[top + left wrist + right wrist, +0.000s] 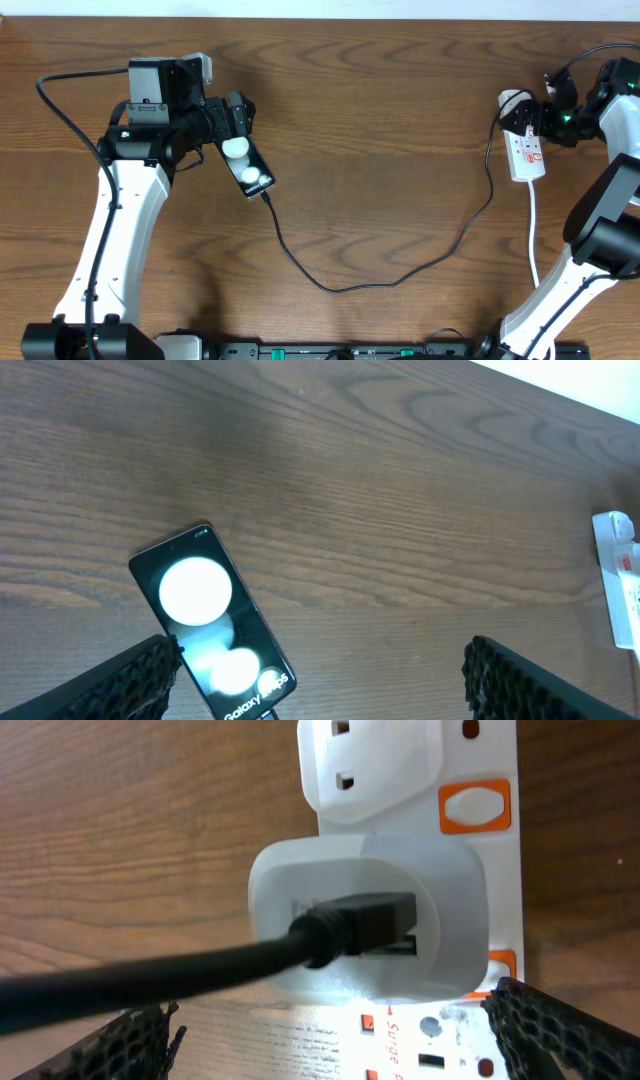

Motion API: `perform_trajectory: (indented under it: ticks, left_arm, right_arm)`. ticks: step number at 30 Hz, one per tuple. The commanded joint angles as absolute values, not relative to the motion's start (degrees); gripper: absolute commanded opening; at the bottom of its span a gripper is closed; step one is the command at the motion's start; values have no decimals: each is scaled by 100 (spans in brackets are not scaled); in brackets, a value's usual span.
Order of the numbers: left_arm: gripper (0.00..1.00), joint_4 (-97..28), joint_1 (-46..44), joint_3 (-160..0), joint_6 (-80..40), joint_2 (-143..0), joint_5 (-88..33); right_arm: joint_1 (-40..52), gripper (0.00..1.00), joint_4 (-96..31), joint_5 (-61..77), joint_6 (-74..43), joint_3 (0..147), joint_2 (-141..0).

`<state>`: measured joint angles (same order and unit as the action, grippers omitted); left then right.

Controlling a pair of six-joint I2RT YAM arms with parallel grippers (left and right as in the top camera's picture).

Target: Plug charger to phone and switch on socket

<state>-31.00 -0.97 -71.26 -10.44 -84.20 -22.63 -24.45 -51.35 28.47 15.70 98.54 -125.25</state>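
Closest to our overhead lens rise the two arms: the left gripper (236,118) hangs over one end of the phone (250,168), the right gripper (545,115) over the far end of the socket (528,152). Between them the charger (400,272) loops across the table (400,80), its tip meeting the phone's end farthest from the left fingers, so we judge the plugging-in done and only the switching left. At the left wrist, the left gripper (320,685) stands open and empty; the phone (210,625) lies just beside one finger (130,685), well apart from the other, and its port end is in view, with the charger's tip meeting it. At the right wrist, the right gripper (340,1040) is open too, its fingers (560,1030) spread to either side of a white adapter (440,880) seated in the socket (495,880), with the charger (200,965) pushed into it. An orange switch (476,805) sits ahead of the fingers, another peeks out nearer them; we cannot tell whether either is on. None of this detail shows from overhead.
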Motion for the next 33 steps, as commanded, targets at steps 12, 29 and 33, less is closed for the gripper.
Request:
perform_trajectory:
  ticks: [12,29,33]
  left_arm:
    - [92,-3098,-99,-7188,-969,-8335,-2338]
    - [92,-3098,-99,-7188,-969,-8335,-2340]
    - [92,-3103,-99,-7188,-969,-8335,-2338]
  right_arm:
    - [-2202,99,-5013,2902,1542,9915,-12645]
    - [-2202,99,-4858,3059,1372,9507,-12645]
    - [-2204,99,-4834,3148,1372,9441,-12648]
